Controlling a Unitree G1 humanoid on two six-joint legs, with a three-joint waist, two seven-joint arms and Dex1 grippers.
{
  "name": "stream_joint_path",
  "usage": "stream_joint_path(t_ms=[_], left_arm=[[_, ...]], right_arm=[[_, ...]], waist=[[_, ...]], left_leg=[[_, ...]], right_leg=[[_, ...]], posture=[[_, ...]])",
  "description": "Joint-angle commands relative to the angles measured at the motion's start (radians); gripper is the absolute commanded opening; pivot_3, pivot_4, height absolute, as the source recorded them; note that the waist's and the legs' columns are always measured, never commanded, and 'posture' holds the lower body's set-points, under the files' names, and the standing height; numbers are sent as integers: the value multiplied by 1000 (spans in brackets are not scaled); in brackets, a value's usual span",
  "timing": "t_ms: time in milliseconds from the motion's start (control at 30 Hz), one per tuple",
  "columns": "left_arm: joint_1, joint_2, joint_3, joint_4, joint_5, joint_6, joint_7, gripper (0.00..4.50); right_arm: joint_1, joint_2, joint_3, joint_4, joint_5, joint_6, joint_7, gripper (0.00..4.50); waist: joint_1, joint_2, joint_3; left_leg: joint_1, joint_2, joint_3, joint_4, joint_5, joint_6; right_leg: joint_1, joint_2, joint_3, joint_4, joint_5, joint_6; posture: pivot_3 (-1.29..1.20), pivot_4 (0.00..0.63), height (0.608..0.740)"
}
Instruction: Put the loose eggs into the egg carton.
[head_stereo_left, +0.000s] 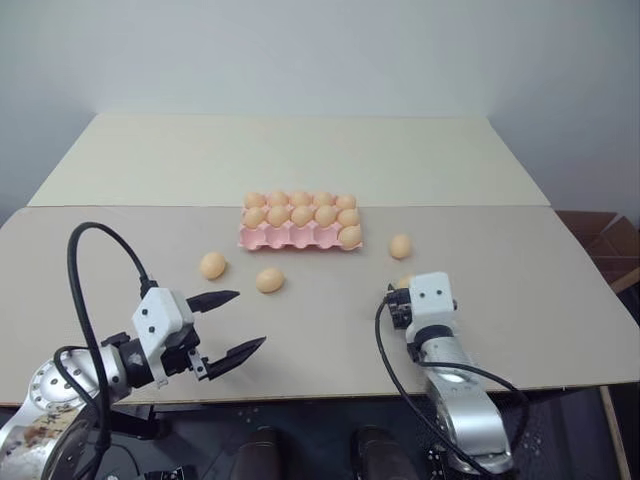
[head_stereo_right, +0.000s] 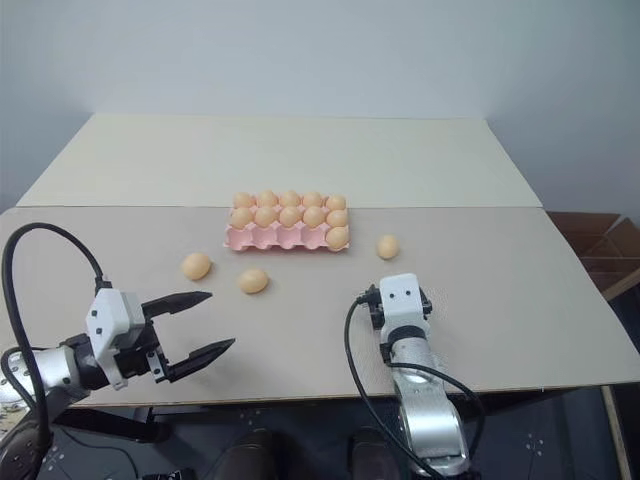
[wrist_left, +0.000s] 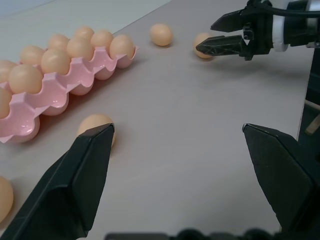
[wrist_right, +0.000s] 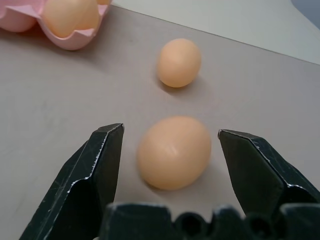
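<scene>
The pink egg carton lies mid-table with its two back rows full and one egg in the front row's right cup. Two loose eggs rest in front of its left half. A third egg lies to its right. Another egg sits on the table between the fingers of my right gripper, which is open and not touching it. My left gripper hovers open and empty near the table's front left, short of the two left eggs.
The table's front edge runs just under both wrists. A brown cardboard box stands off the table's right side. A seam crosses the tabletop behind the carton. A black cable loops above my left arm.
</scene>
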Motion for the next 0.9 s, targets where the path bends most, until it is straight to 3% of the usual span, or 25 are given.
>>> stream_joint_path(t_ms=[33,700,800,900], left_arm=[[-10,-6,-1,-9,6,-20,-7,4451],[-10,-26,0,-12,29,-23,-15,4451],[-7,-27,2,-12,30,-23,-15,4500],[0,-30,6,-13,31,-23,-13,4500]], right_arm=[[-32,31,-14,18,-20,-10,-51,3610],[-34,91,-51,32,16,24,-78,3610],[-39,89,-53,32,25,26,-79,3016],[-38,84,-52,32,31,20,-78,2048]], waist=[[-1,0,0],[-3,0,0],[-3,0,0],[-4,0,0]], left_leg=[[0,0,0,0,0,0],[0,0,0,0,0,0],[0,0,0,0,0,0],[0,0,0,0,0,0]], right_leg=[[0,0,0,0,0,0],[-1,0,0,0,0,0],[-1,0,0,0,0,0],[-1,0,0,0,0,0]], posture=[[0,150,740],[0,150,740],[0,150,740],[0,150,740]])
